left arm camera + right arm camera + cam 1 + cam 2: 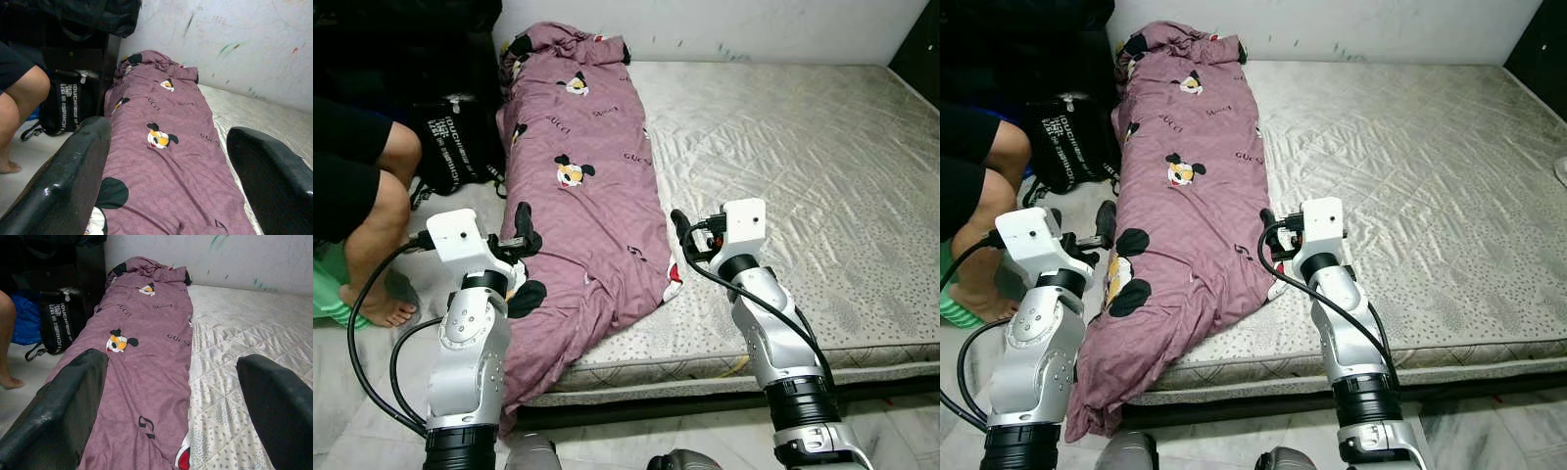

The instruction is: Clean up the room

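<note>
step: pre-grasp on the duvet, judging by both arms raised at its near end; nothing held yet.
duvet (pixel 582 186): purple, cartoon print, bunched in a long roll along the mattress's left edge, far end at the wall, near end spilling over the mattress's front-left corner toward the floor.
mattress (pixel 803 176): grey quilted, bare to the right of the duvet.
left gripper (pixel 522 233): over the duvet's near-left edge, above the fabric, not touching as far as I can tell; fingers (pixel 73 181) spread wide, nothing between them.
right gripper (pixel 680 238): at the duvet's near-right edge, where fabric meets bare mattress; fingers (pixel 63 411) spread wide, nothing between them.
bag (pixel 460 147): black, on the floor just left of the duvet's middle.
person (pixel 372 206): legs left of the duvet, near the bag and close to the left arm.
next: probably lower both grippers onto the duvet's near end, pinch a fold each, then lift together to spread or fold it.
needs: matched heights on both sides so the fabric doesn't skew; left arm's swing kept away from the person's legs.
risk: hanging corner drags on the floor when lifted.
</note>
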Available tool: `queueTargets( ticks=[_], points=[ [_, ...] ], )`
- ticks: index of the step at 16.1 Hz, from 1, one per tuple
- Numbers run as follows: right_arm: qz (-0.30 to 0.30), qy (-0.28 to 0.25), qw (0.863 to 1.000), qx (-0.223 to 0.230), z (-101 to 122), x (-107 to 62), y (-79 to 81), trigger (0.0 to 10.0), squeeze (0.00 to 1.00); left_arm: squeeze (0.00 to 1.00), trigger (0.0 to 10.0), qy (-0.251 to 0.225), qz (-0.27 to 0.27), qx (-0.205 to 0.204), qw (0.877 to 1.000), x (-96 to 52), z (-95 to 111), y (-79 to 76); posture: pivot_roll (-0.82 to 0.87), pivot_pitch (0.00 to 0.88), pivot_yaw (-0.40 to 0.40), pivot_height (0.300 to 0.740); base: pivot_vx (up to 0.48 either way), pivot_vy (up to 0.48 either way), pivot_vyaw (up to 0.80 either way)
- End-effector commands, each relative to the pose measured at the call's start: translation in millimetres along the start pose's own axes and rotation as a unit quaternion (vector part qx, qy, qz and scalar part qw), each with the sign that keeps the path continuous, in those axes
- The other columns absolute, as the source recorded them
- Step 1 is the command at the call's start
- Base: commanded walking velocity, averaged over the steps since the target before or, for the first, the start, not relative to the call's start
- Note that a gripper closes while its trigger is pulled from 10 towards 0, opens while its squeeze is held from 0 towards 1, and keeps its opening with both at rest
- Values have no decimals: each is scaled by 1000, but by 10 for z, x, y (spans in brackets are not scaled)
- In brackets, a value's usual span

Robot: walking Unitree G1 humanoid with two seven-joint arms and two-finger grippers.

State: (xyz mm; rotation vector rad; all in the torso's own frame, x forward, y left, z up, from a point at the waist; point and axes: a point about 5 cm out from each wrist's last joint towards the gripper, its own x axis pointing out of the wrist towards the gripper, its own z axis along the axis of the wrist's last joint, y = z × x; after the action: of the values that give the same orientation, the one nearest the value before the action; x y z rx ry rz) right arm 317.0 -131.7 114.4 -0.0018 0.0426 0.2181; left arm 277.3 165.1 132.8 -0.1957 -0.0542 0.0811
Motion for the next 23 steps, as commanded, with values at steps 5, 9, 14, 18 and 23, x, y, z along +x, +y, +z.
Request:
queueTargets(
  ticks=[5,9,14,18,23],
  points=[
    [7,-4,1000,14,10,-13,-5,10000,0,0,10000,-3,-1,11,1000,7,30,-14,45,67,-57,721,0,0,0],
    [12,-4,1000,15,8,-9,3,10000,0,0,10000,-4,2,12,1000,8,33,-13,47,71,-61,671,0,0,0],
    [10,-4,1000,18,10,-7,-1,10000,0,0,10000,-3,3,13,1000,13,33,-12,46,73,-62,641,0,0,0],
    [14,-5,1000,18,14,4,-2,10000,0,0,10000,-4,4,14,1000,22,33,-15,46,72,-63,641,0,0,0],
    [21,-4,1000,14,14,16,8,10000,0,0,10000,-5,6,13,1000,32,39,-22,48,71,-67,616,0,0,0]
  ],
)
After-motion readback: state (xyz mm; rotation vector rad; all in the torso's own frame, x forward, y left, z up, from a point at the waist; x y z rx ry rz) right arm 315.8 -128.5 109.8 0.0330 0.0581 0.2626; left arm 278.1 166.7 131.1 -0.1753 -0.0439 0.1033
